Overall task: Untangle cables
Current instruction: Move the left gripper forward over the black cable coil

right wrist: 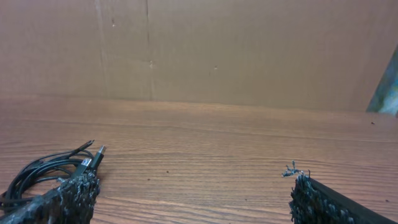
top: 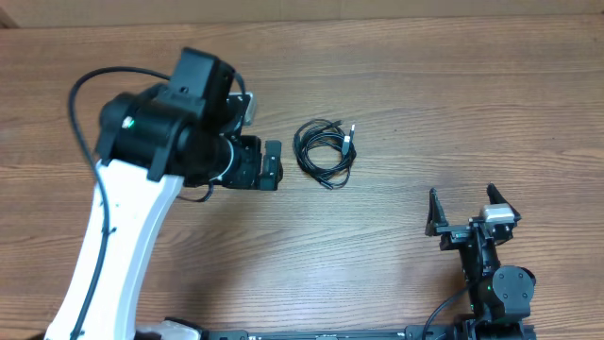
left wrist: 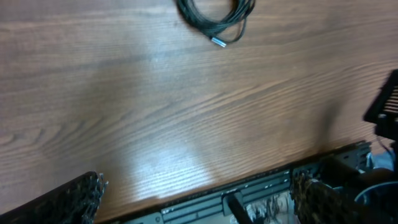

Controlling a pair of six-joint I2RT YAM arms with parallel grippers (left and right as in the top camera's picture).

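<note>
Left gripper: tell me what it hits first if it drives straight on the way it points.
Probably the bare table top, lying below the open left gripper; its tilt is unclear.

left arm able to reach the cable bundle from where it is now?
Probably yes. The left gripper is open and hangs well above the table, a little to the side of the cables; its tilt is unclear.

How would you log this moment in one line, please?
cables: coiled, untouched | left pincer: open, nearby | right pincer: open, apart
</note>
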